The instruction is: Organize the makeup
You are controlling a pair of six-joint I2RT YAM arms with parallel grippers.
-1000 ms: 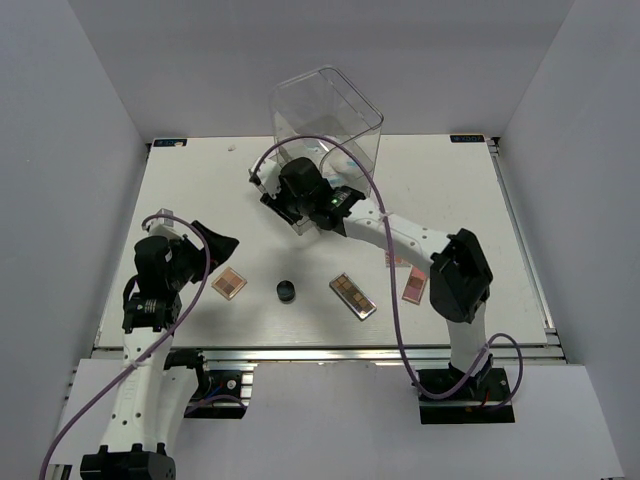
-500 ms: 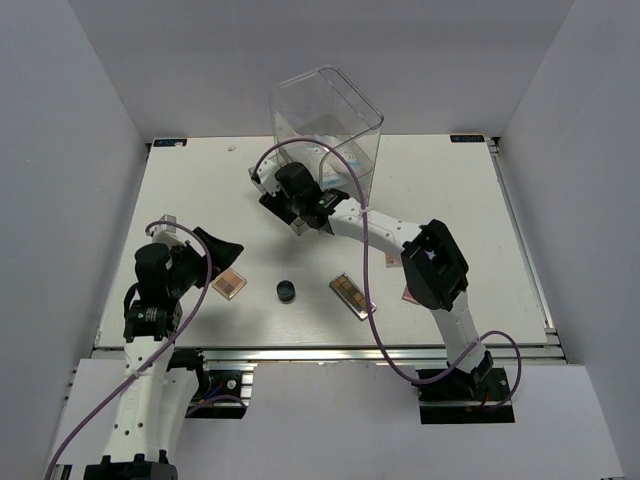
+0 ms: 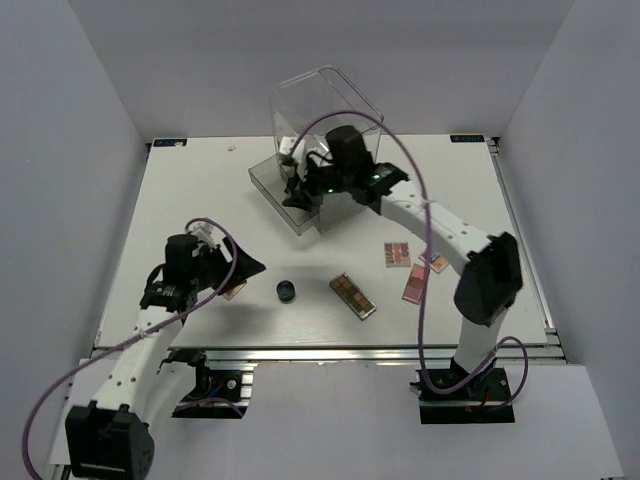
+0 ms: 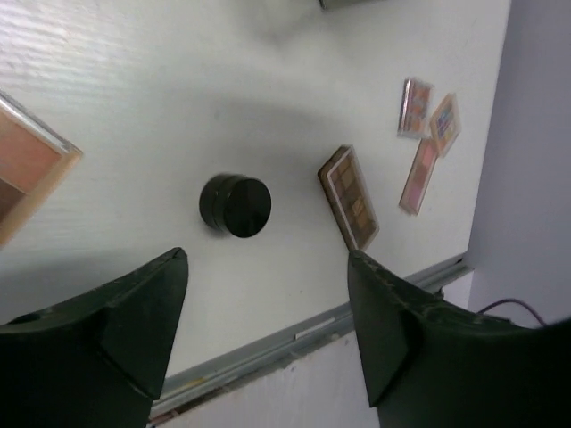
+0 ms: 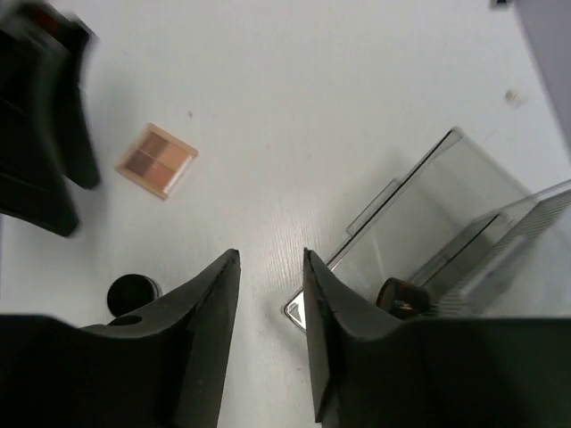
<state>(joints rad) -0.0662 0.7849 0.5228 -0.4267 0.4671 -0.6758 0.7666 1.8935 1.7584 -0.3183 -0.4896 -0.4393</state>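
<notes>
**Top external:** fixed, high, behind arm bases. Faces down and forward. Farthest view; covers whole white counter (image 3: 200,190) and both arms.

**Left wrist:** low, close to counter. Looks past own left hand (image 4: 266,259) toward counter's right side. Small round black jar (image 4: 235,205) mid-frame, long brown-pan palette (image 4: 349,198) beyond.

**Right wrist:** higher, beside clear plastic drawer box (image 5: 446,214). Looks steeply down between fingers of right hand (image 5: 270,257).

**Overlap:** jar appears in all three views. Square brown four-pan palette (image 5: 156,160) appears in right wrist view, cut by left wrist frame edge.
</notes>
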